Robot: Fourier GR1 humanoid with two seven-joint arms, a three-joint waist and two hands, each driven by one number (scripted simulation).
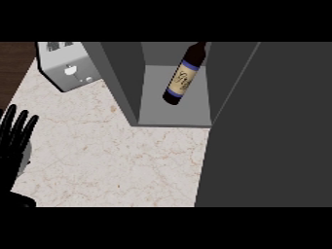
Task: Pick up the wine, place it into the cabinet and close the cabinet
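A pale marbled tabletop is seen from above, with a silver toaster set at its far left corner, just left of the cabinet. The cabinet is a grey box open toward the viewer, its left wall rising beside the toaster. A broad dark grey panel, apparently the cabinet's door, fills the right side of the view from far edge to near edge and covers the tabletop on that side; whether it is the door cannot be told for certain. The wine, a dark bottle with a cream label edged by blue bands, is found inside the cabinet, lying on its light grey floor with its neck toward the far side, close to the right wall. Nothing else is seen within the cabinet. The left robot hand is shown at the near left edge, fingers straight and spread, holding nothing and well apart from the cabinet. The right robot hand is not seen.
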